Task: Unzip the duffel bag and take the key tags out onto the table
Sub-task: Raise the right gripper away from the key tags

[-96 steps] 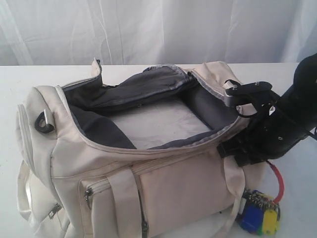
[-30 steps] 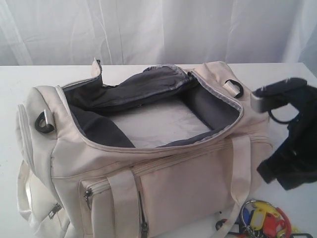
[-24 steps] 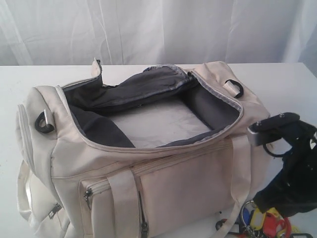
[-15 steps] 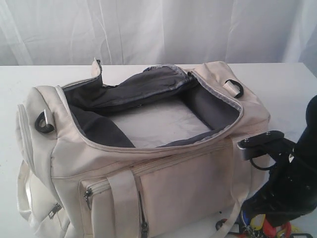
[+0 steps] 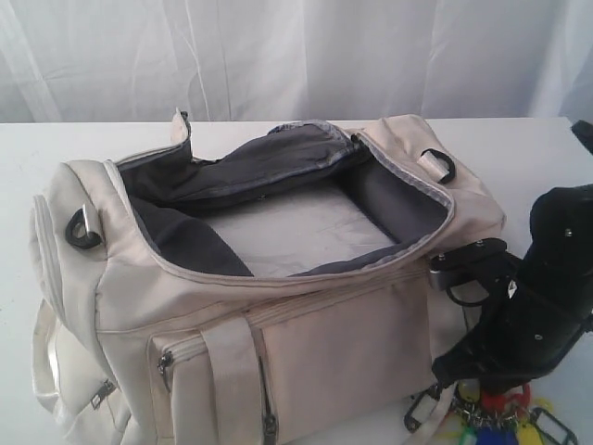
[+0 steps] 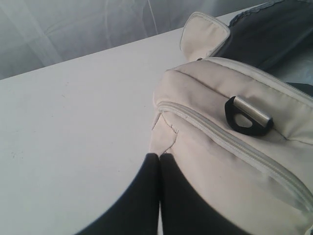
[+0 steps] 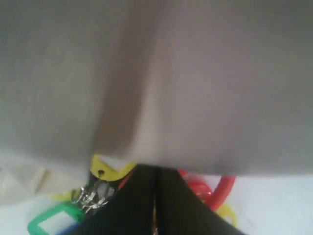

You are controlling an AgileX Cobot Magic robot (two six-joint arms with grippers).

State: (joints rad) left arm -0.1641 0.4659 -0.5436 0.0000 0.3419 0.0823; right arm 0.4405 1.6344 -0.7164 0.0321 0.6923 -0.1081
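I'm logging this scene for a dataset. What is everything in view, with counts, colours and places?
Fabric duffel bag: one, cream-white with grey lining, unzipped, middle of the table.
Black D-rings: two seen, one at each end of the bag.
Bunch of plastic key tags: one, red, yellow, blue and green, on the table beside the bag, at the lower right of the exterior view.
Flat tabletop: one, white, under everything.
Curtain: one, white, behind the table.
Left gripper: one, black, shut, at the bag's left end.
Right gripper: one, black, shut, over the key tags.

Key tags [image 5: 508, 413] right of duffel bag [image 5: 324, 343]
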